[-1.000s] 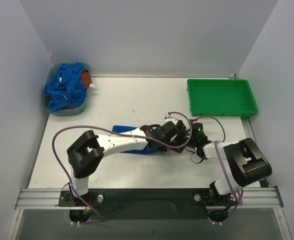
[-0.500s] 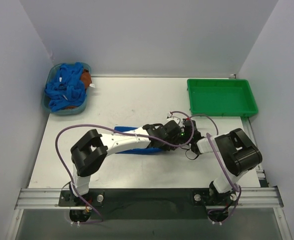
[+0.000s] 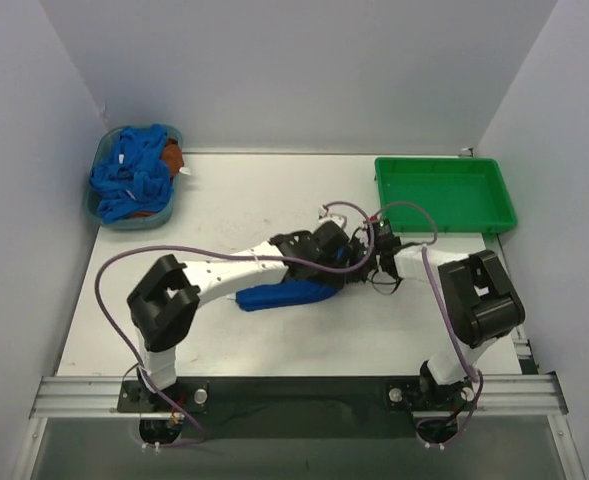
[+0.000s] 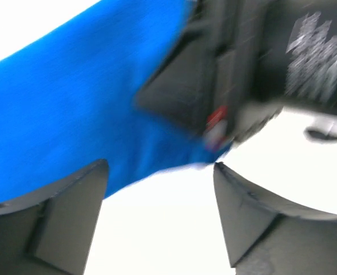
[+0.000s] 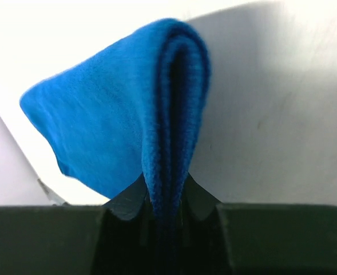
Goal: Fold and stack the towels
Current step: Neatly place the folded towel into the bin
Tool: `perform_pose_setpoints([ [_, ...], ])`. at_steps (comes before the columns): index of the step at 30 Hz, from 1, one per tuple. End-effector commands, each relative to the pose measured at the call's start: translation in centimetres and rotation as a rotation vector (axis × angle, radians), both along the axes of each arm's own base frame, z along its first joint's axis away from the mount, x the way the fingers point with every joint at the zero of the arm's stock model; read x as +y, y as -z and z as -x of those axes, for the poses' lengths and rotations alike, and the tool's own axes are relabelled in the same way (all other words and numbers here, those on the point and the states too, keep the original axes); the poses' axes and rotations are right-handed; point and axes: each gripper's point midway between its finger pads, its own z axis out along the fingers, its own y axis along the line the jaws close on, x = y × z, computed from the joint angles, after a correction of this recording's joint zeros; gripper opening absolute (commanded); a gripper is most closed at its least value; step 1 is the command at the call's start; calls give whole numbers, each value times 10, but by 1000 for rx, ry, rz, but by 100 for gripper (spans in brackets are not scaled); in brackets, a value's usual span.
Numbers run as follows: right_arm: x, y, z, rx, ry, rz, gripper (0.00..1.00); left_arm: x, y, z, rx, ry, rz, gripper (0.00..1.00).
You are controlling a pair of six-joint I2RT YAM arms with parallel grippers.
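A blue towel (image 3: 279, 295) lies in a folded bundle at the table's middle, its right end lifted toward the two grippers. My right gripper (image 3: 370, 264) is shut on that end: in the right wrist view the doubled edge of the towel (image 5: 105, 109) is pinched between the jaws of the right gripper (image 5: 168, 197). My left gripper (image 3: 342, 252) hovers just beside it, open. In the left wrist view the left gripper (image 4: 159, 166) has nothing between its fingers (image 4: 71, 197), with the towel (image 4: 71, 109) and the other gripper's black body just beyond.
A teal basket (image 3: 102, 208) heaped with more blue towels (image 3: 132, 172) and something brown stands at the back left. A green tray (image 3: 444, 196) sits at the back right. Purple cables loop over both arms.
The left gripper has opened and let go of the towel while the right gripper shut on it. Both grippers moved only a little, the left one up and the right one down.
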Motion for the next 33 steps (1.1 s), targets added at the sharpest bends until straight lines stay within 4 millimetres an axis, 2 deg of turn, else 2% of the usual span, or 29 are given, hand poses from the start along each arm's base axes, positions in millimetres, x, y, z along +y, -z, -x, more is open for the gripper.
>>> perform_pose_setpoints([
  [1, -24, -5, -14, -28, -104, 131, 0, 28, -80, -29, -93, -72, 188, 92],
  [2, -27, -15, -22, -36, -119, 149, 0, 40, -98, -30, -114, -67, 217, 93],
  [3, -30, -18, -30, -62, -156, 178, 0, 67, -92, -42, -110, -113, 200, 95],
  [4, -38, -21, -39, -78, -161, 204, 0, 83, -96, -48, -116, -134, 205, 96],
  [5, -38, -36, -54, -107, -174, 218, 0, 102, -111, -50, -151, -145, 220, 97],
  [6, -41, -38, -62, -115, -184, 235, 0, 125, -97, -51, -132, -171, 193, 97],
  [7, -48, -42, -72, -147, -202, 260, 0, 159, -97, -67, -147, -250, 177, 97],
  [8, -52, -47, -81, -161, -203, 278, 0, 183, -93, -71, -159, -272, 145, 97],
  [9, -53, -57, -101, -202, -206, 289, 0, 203, -98, -71, -180, -301, 146, 97],
  [10, -56, -65, -113, -228, -210, 302, 0, 224, -81, -68, -154, -331, 111, 97],
  [11, -66, -66, -122, -240, -225, 331, 0, 258, -76, -74, -155, -399, 87, 97],
  [12, -68, -77, -145, -283, -224, 349, 0, 269, -76, -72, -159, -411, 89, 97],
  [13, -73, -79, -155, -288, -224, 355, 0, 285, -58, -65, -129, -442, 61, 97],
  [14, -83, -80, -164, -285, -222, 359, 0, 298, -59, -65, -150, -483, 57, 98],
  [15, -85, -85, -184, -308, -211, 346, 0, 300, -53, -62, -150, -483, 53, 98],
  [17, -96, -88, -201, -324, -198, 350, 0, 301, -44, -59, -138, -475, 55, 97],
  [18, -110, -82, -210, -324, -190, 373, 0, 302, -43, -58, -131, -470, 47, 98],
  [19, -116, -94, -223, -362, -178, 386, 0, 303, -42, -59, -126, -468, 33, 97],
  [21, -142, -94, -232, -369, -175, 434, 0, 309, -39, -61, -124, -482, 1, 97],
  [23, -158, -101, -238, -381, -187, 476, 0, 310, -36, -61, -116, -484, -10, 98],
  [24, -164, -98, -238, -387, -223, 508, 0, 311, -34, -61, -114, -485, -13, 97],
  [25, -186, -97, -240, -371, -194, 549, 0, 311, -33, -61, -111, -485, -17, 98],
  [27, -203, -93, -237, -364, -226, 607, 0, 314, -28, -61, -101, -494, -40, 97],
  [28, -220, -91, -237, -357, -234, 667, 0, 316, -25, -62, -99, -502, -47, 97],
  [33, -257, -79, -237, -327, -250, 771, 0, 316, -2, -61, -30, -509, -80, 98],
])
